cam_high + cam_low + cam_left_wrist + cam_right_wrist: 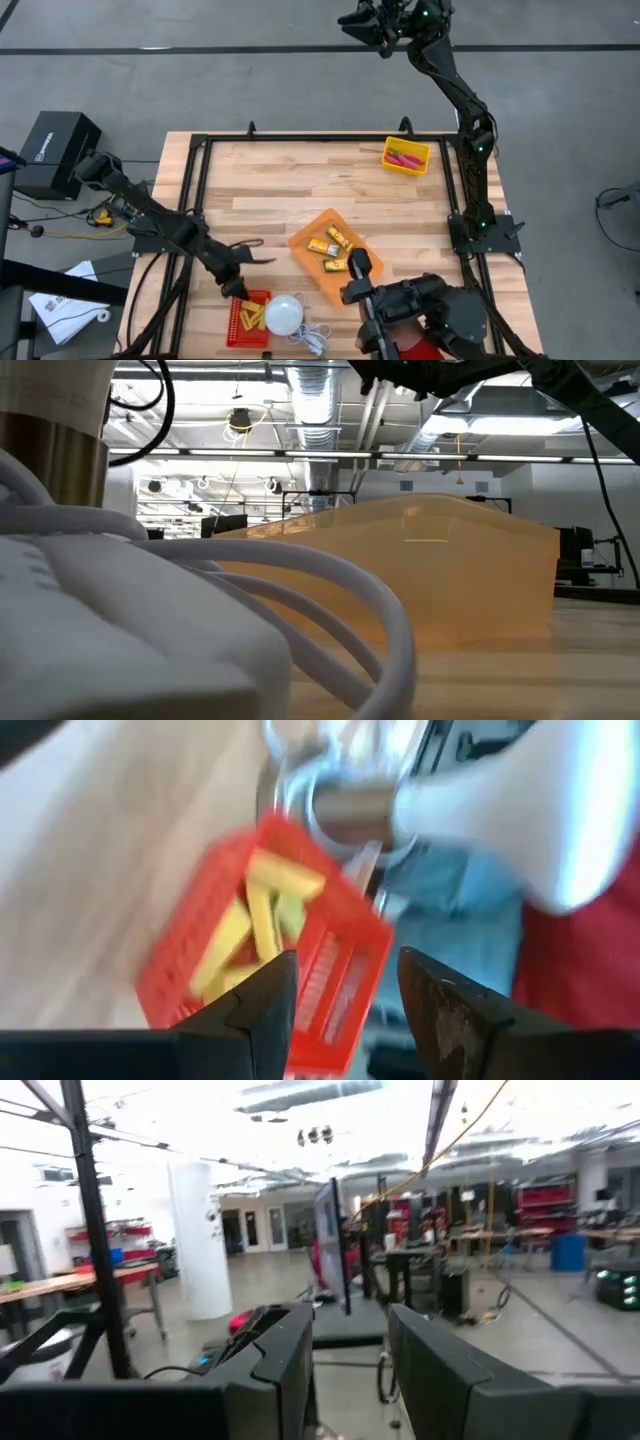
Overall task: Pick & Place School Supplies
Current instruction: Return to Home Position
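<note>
Erasers (250,317), small yellow blocks, lie heaped in the red slotted bin (234,325) at the near left of the table (300,180). The left gripper (238,291) hovers just over that bin's far end, fingers spread with nothing between them. A white dome (283,315) with a cord sits just beside the bin. Further right, three orange-yellow packets (321,246) with dark marks lie apart in the orange tray (318,276). The right gripper (372,28) hangs beyond the table's far edge, fingers parted and empty. Long pinkish-red things (405,158) rest in the yellow bin (388,150) near the far right corner. White lettering on the black box (55,150) left of the table cannot be read (nor can the packets' print).
</note>
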